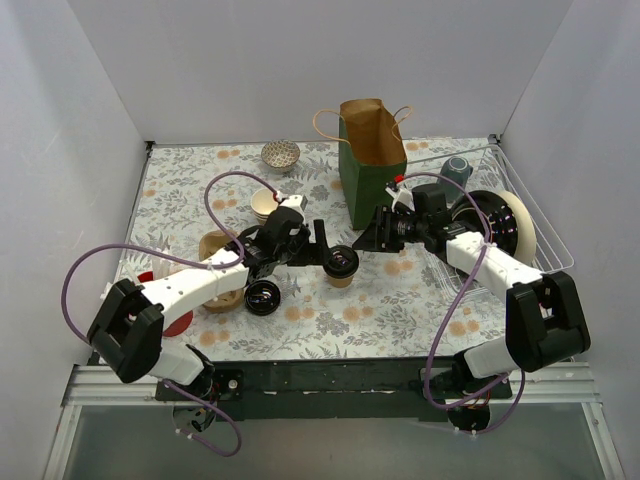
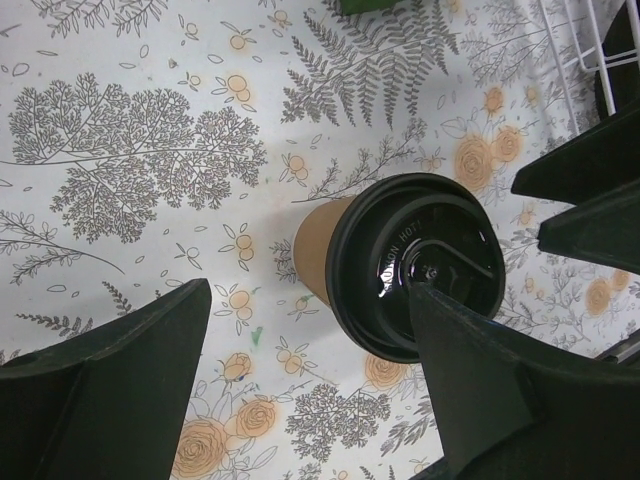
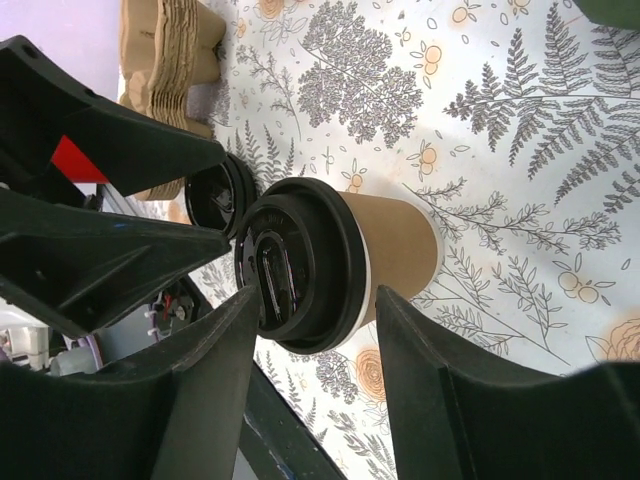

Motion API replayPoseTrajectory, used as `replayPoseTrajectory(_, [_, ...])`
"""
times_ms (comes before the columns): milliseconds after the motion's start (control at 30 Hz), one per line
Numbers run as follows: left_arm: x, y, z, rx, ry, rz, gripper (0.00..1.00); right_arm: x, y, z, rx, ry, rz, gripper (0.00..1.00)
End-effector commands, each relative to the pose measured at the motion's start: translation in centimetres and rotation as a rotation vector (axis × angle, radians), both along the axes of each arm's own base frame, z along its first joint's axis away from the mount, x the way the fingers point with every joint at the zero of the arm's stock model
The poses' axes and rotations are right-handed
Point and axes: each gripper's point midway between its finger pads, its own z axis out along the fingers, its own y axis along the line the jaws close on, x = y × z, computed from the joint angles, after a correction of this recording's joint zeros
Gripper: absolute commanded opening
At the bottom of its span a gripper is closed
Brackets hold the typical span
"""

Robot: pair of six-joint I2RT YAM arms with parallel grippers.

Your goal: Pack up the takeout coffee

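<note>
The takeout coffee [image 1: 340, 264], a tan paper cup with a black sip lid, stands upright on the floral cloth between both grippers. My left gripper [image 1: 322, 248] is open just left of it. In the left wrist view the cup [image 2: 322, 250] lies ahead, and one finger [image 2: 500, 390] overlaps its lid [image 2: 420, 265]. My right gripper [image 1: 368, 238] is open just right of the cup. In the right wrist view the cup [image 3: 395, 250] lies just beyond the open gripper [image 3: 315, 390], not between the fingers. The green paper bag [image 1: 372, 165] stands open behind.
A spare black lid [image 1: 263, 297] lies front left of the cup. Cardboard carriers [image 1: 215, 250], stacked cups [image 1: 265, 205] and a patterned bowl [image 1: 280, 155] are on the left. A white wire rack [image 1: 540, 235] with a grey-blue mug [image 1: 458, 170] is on the right.
</note>
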Motion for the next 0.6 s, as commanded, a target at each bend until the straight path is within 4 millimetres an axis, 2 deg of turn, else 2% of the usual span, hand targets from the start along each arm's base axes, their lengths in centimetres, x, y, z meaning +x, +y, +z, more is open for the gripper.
replayPoseTrajectory(0, [1.1,-0.9,1.1,-0.023,-0.029,-0.022,0.78,0.7,0.0,1.5,-0.007,-0.069,0.006,0.59])
replayPoseTrajectory(200, [0.8,-1.4,0.1,-0.035,-0.01,-0.045,0.76,0.4,0.8,1.0,-0.003,-0.058,0.03,0.61])
replayPoseTrajectory(467, [-0.3,-1.9,-1.7,-0.064,0.044,-0.067,0.72,-1.1,1.0,-1.7,-0.022,-0.007,0.058,0.61])
replayPoseTrajectory(567, [-0.9,-2.0,-2.2,-0.079,0.066,-0.077,0.7,-1.3,0.9,-2.3,-0.029,-0.004,0.058,0.58])
